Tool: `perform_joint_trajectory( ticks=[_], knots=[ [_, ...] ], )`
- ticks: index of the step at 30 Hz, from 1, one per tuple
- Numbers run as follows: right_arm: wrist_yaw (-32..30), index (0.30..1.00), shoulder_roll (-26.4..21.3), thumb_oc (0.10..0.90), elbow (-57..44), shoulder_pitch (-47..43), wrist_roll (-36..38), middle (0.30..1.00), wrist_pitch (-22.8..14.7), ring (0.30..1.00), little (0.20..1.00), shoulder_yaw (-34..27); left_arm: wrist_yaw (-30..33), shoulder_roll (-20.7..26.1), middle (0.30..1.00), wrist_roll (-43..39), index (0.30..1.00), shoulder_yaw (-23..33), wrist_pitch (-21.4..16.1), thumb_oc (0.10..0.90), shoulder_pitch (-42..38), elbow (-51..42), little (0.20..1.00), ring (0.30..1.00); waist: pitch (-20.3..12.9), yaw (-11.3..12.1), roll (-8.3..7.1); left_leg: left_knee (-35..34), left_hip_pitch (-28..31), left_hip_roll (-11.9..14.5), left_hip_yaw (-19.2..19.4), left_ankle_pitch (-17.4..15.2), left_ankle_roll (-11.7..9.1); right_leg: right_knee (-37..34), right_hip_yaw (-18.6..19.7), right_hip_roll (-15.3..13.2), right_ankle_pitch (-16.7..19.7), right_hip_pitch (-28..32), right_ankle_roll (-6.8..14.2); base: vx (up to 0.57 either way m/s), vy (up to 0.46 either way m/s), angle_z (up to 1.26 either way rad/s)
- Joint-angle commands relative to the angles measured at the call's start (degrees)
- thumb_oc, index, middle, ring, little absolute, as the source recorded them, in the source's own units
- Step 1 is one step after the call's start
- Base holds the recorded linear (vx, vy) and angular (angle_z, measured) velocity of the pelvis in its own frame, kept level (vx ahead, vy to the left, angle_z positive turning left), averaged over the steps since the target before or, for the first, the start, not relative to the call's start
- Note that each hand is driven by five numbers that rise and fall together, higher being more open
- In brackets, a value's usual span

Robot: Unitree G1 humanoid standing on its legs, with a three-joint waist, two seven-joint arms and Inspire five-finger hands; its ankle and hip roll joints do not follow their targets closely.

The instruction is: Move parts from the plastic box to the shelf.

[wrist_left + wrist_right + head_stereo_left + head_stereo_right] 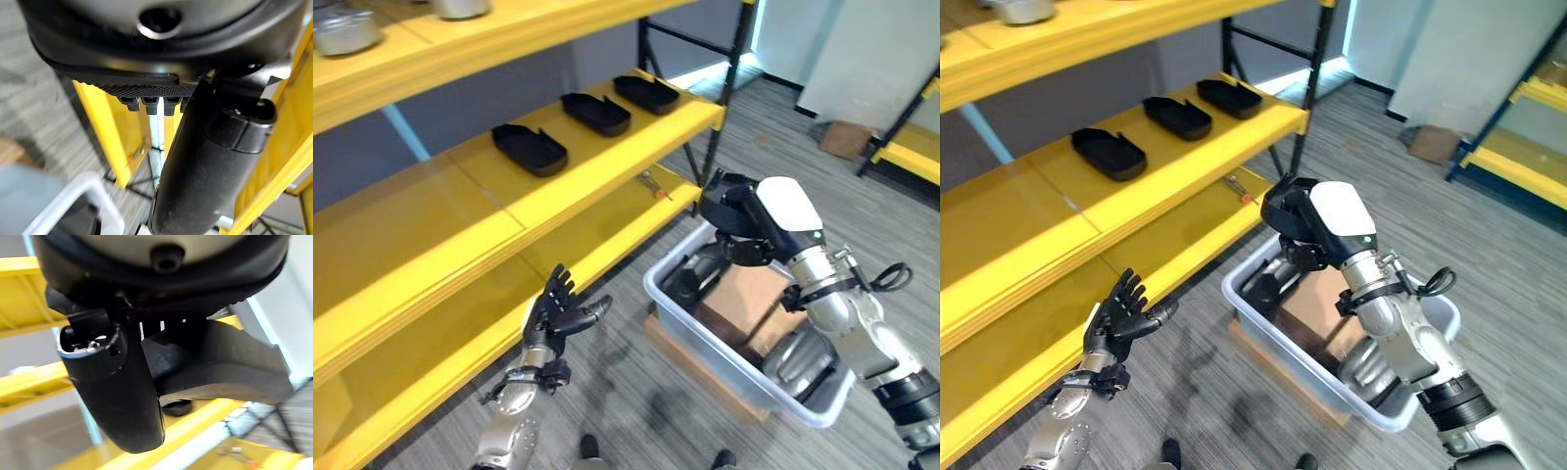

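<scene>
Spread open, empty, left robot hand [560, 311] hovers beside the yellow shelf [607, 162]; right robot hand [732, 217] grips a black part [230, 367] above the plastic box [677, 305].

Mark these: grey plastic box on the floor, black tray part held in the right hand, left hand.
Grey plastic box [658, 286]: left eye view, near rim corner.
Black tray part [230, 363]: right wrist view, its underside.
Left hand [554, 311]: left eye view, palm.

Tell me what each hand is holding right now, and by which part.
The right hand is curled round a black part, gripping one end above the plastic box. The left hand is open and holds nothing.
</scene>
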Motion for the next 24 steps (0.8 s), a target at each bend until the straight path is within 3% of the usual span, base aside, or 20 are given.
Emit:
perform_joint_trajectory(
  ticks=[1, 8, 12, 15, 17, 18, 20, 21, 22, 24],
  knots=[
    [-5.3, 0.300, -2.4, 0.400, -4.6, -8.6, -2.2, 0.300, -2.4, 0.300, 0.300, -3.8, -1.5, -0.3, 1.000, 2.2, 1.000, 0.7, -5.0, 0.900, -1.8, -5.4, 1.000, 1.000, -6.4, -0.7, 0.48, -2.3, -0.2, 3.0, 0.3, 0.6, 1.0, 0.8, 1.0, 0.7, -1.8, -0.7, 3.5, 0.00, 0.131, 0.20],
    [-5.7, 0.300, -0.2, 0.400, -2.6, -17.2, -9.5, 0.300, -0.7, 0.300, 0.300, 1.6, 0.2, 0.3, 1.000, 3.2, 1.000, 3.0, -5.8, 0.900, -0.4, -6.4, 1.000, 1.000, -6.4, 2.7, -1.78, -2.2, -0.3, -2.9, -1.0, -3.1, 4.1, -0.8, 3.1, -3.3, 3.0, -1.6, 6.3, 0.03, 0.188, 0.00],
    [-5.6, 0.300, 0.5, 0.400, -0.6, -21.4, -12.8, 0.300, 0.2, 0.300, 0.300, 4.5, 0.9, 0.7, 1.000, 3.8, 1.000, 4.1, -6.6, 0.900, -0.1, -7.3, 1.000, 1.000, -6.3, 4.7, -2.87, -2.1, -1.0, -6.3, -2.7, -3.6, 6.0, -1.0, 5.1, -5.6, 7.0, -2.3, 7.5, 0.01, 0.180, -0.10],
    [-5.8, 0.300, 0.2, 0.400, 0.5, -22.8, -14.3, 0.300, 0.8, 0.300, 0.300, 5.5, 1.2, 1.2, 1.000, 4.2, 1.000, 3.9, -6.7, 0.900, -0.9, -7.2, 1.000, 1.000, -6.2, 5.0, -3.45, -2.1, -1.9, -7.8, -4.1, -3.7, 6.8, -0.1, 5.9, -6.8, 8.3, -2.5, 7.8, 0.01, 0.111, 0.18],
    [-5.9, 0.300, -0.5, 0.400, 0.7, -23.1, -15.2, 0.300, 0.8, 0.300, 0.300, 6.1, 1.2, 3.1, 1.000, 7.6, 1.000, 2.1, -6.9, 0.900, -3.1, -6.7, 1.000, 1.000, -5.9, 4.5, -3.29, -1.5, -2.5, -9.4, -6.7, -4.4, 7.7, 2.6, 9.9, -6.3, 8.9, -2.4, 7.1, 0.05, 0.131, 0.59],
    [-5.9, 0.300, -0.5, 0.400, 0.7, -23.1, -15.2, 0.300, 0.8, 0.300, 0.300, 6.1, 1.2, 3.1, 1.000, 7.6, 1.000, 2.1, -6.9, 0.900, -3.1, -6.7, 1.000, 1.000, -5.9, 4.5, -3.29, -1.5, -2.5, -9.4, -6.7, -4.4, 7.7, 2.6, 9.9, -6.3, 8.9, -2.4, 7.1, 0.12, 0.184, 0.67],
    [-5.2, 0.300, -1.9, 0.400, 0.5, -22.4, -15.7, 0.300, 0.5, 0.300, 0.300, 6.0, 1.0, 3.5, 1.000, 7.3, 1.000, 0.6, -6.9, 0.900, -4.4, -5.4, 1.000, 1.000, -5.9, 2.4, -2.15, -1.7, -2.7, -10.4, -10.2, -3.4, 8.6, 7.0, 19.5, -0.5, 7.1, -5.0, 4.6, 0.09, 0.145, 0.87],
    [-5.2, 0.300, -1.9, 0.400, 0.5, -22.4, -15.7, 0.300, 0.5, 0.300, 0.300, 6.0, 1.0, 3.5, 1.000, 7.3, 1.000, 0.6, -6.9, 0.900, -4.4, -5.3, 1.000, 1.000, -6.0, 2.4, -2.14, -1.8, -2.8, -10.4, -10.1, -3.4, 8.5, 7.2, 19.6, -0.4, 7.0, -5.1, 4.6, 0.11, 0.189, 1.36],
    [-5.1, 0.300, -3.1, 0.400, -0.4, -21.8, -15.6, 0.300, 0.1, 0.300, 0.300, 5.5, 0.8, 3.6, 1.000, 7.2, 1.000, -0.1, -6.6, 0.900, -5.1, -4.3, 1.000, 1.000, -5.7, 0.4, -0.91, -1.8, -2.6, -10.6, -13.4, -2.6, 9.2, 8.5, 25.6, 6.6, 1.3, -7.0, 2.6, 0.10, 0.149, 1.23],
    [-5.6, 0.300, -3.3, 0.400, -1.3, -22.0, -14.3, 0.300, -0.6, 0.300, 0.300, 4.9, 0.5, 3.1, 1.000, 7.1, 1.000, -0.5, -6.2, 0.900, -5.2, -4.0, 1.000, 1.000, -5.4, -1.0, -0.12, -2.5, -1.9, -10.9, -16.5, -1.8, 9.3, 8.3, 26.9, 13.4, -3.7, -10.1, 0.1, 0.14, 0.102, 1.31]
  ],
)
